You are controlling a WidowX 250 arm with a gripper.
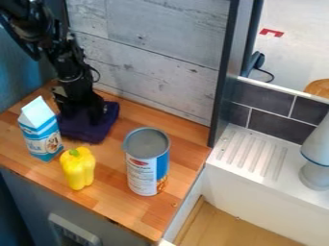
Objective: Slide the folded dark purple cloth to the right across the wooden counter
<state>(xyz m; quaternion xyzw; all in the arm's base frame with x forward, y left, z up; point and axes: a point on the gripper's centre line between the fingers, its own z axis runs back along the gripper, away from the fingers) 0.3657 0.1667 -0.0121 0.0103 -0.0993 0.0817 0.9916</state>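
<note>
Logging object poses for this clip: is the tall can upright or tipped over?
Upright: the can stands on the wooden counter, its round grey end facing up and its labelled wall rising from the surface.

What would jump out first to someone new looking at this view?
Probably the bright yellow pepper, near the front edge of the wooden counter, between the blue-and-white carton on its left and the tall can on its right. Next, the black gripper coming down from the upper left, at the dark purple cloth behind the pepper.
</note>
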